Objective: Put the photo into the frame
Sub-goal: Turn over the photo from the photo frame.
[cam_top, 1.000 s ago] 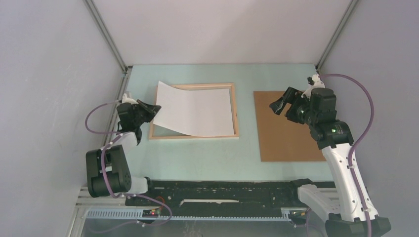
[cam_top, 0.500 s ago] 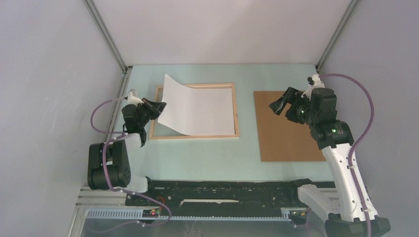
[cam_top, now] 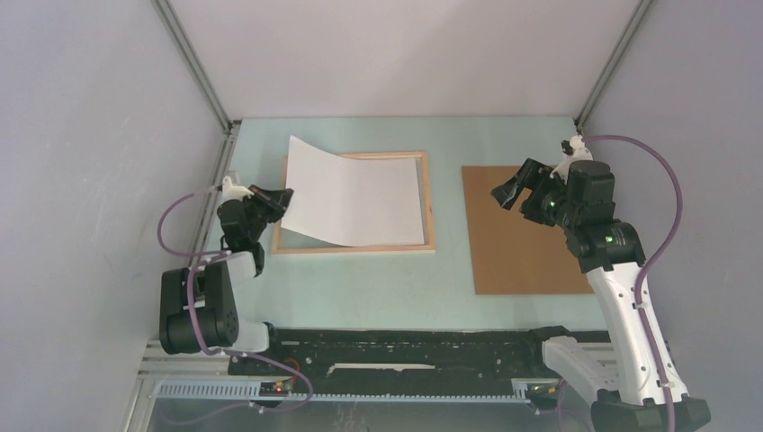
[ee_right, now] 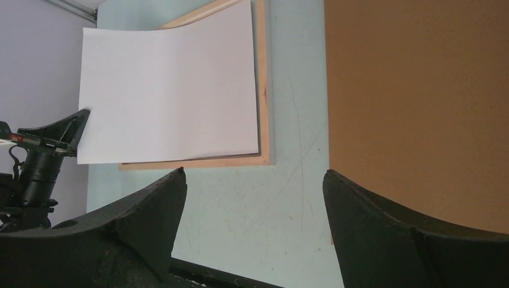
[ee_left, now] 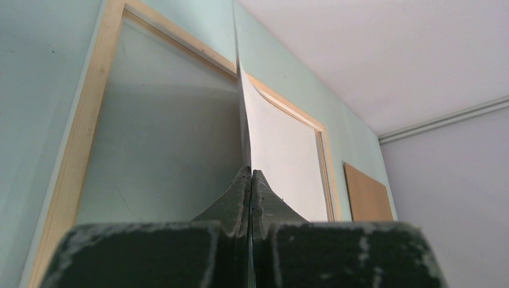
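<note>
L fingers (cam_top: 281, 199) are pinching fully shut on the photo (cam_top: 360, 200), gripping its left edge a bit near of the middle. In L wrist view the sheet's edge is running straight up from between the fingertips (ee_left: 243, 193).

Photo is showing a plain white face up and bowing. Its left edge is lifting above the frame's left rail and its right part is lying down inside the frame (cam_top: 431, 202). Frame is lying flat on the table (cam_top: 387, 283), pale wood up.

R fingers (cam_top: 504, 192) are standing wide apart, holding nothing, hanging over the far-left part of the brown board (cam_top: 526, 238).

Board is lying flat, apart from the frame, w/ a strip of bare table between. More bare table is showing near of the frame. L arm is sitting close to the side wall (cam_top: 108, 180).
</note>
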Controlling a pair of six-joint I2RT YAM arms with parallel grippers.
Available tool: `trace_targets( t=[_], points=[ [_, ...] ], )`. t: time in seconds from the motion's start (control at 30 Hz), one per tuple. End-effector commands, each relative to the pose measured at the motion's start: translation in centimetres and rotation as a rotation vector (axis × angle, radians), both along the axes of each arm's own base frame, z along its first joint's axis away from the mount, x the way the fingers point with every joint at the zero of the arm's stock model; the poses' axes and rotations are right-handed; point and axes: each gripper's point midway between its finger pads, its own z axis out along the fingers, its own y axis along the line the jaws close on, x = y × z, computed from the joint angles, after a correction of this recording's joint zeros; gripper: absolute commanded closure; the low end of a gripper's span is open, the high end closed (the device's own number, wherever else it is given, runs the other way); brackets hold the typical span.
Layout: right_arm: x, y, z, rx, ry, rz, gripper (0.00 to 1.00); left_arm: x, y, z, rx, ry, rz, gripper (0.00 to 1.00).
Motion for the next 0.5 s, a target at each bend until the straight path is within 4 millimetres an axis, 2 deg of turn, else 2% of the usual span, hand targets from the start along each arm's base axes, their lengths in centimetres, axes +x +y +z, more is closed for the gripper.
trace_targets(
  t=[0.0,0.13,0.33,0.47],
  points=[
    [0.2,-0.2,0.8,-0.003,-0.042,-0.005,0.09,0.8,0.3,1.5,-0.002,-0.072,0.007,1.0],
    [0.3,-0.2,0.8,0.002,-0.041,-0.006,0.09,1.1,-0.9,1.3,-0.025,-0.076,-0.046,1.0],
    [0.5,-0.1,0.6,0.008,-0.03,-0.001,0.09,1.7,-2.9,-0.3,-0.053,-0.033,-0.129,1.0],
    [0.5,-0.1,0.4,0.003,-0.023,-0.002,0.1,1.8,-3.0,-0.6,-0.058,-0.018,-0.124,1.0]
  ],
)
